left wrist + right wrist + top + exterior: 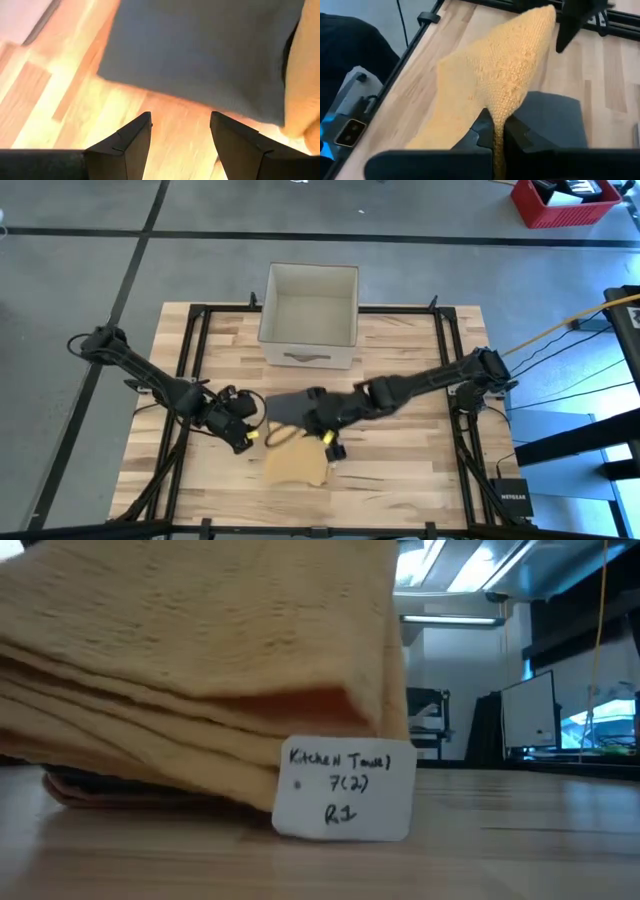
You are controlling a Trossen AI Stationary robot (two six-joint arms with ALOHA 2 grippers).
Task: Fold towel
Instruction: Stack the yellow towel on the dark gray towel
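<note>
A yellow towel (295,465) hangs in the air over the table's front part. All of it is lifted by my right gripper (322,440), which is shut on it. Close up in the low view the yellow towel (200,660) shows as several stacked layers with a white handwritten tag (345,790) at its lower edge. A grey towel (288,408) lies flat just beyond it. My left gripper (248,434) hovers open to the left of both towels. In its wrist view the fingers (180,145) stand over bare wood, short of the grey towel (200,60). My right gripper pinches a raised ridge of the yellow towel (496,120) between its two fingers, coming in on a downward slant from the table's right side. One layer or several, I cannot tell. From the fingers the cloth slopes away slack, and its far part (465,100) hangs clear of the table.
A white open box (310,315) stands at the table's far middle. Black frame rails (190,360) run along the table's sides. Bare wood (400,470) lies right of the towels. A red crate (565,205) sits on the floor beyond the table.
</note>
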